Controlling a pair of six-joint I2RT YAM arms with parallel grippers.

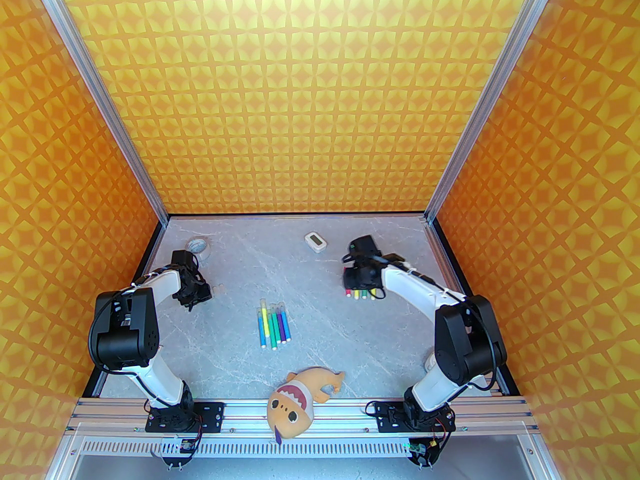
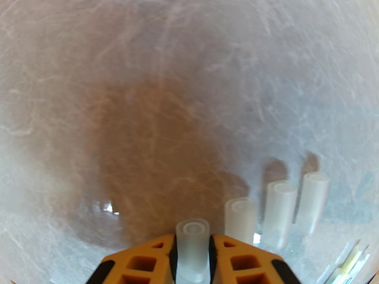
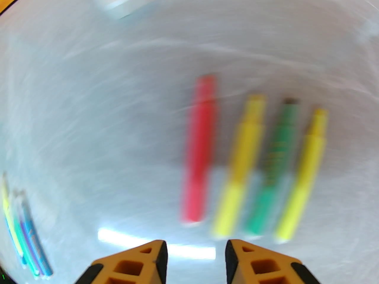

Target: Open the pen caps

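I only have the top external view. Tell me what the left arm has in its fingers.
Observer: The left fingers pinch one translucent cap.
Operator: Report any other caps near it.
Observer: Three loose caps lie side by side just right of it.
Operator: Now the right arm.
Observer: The right fingers stand apart, nothing between them; four pens, red, yellow, green, yellow, lie ahead, tips apparently bare.
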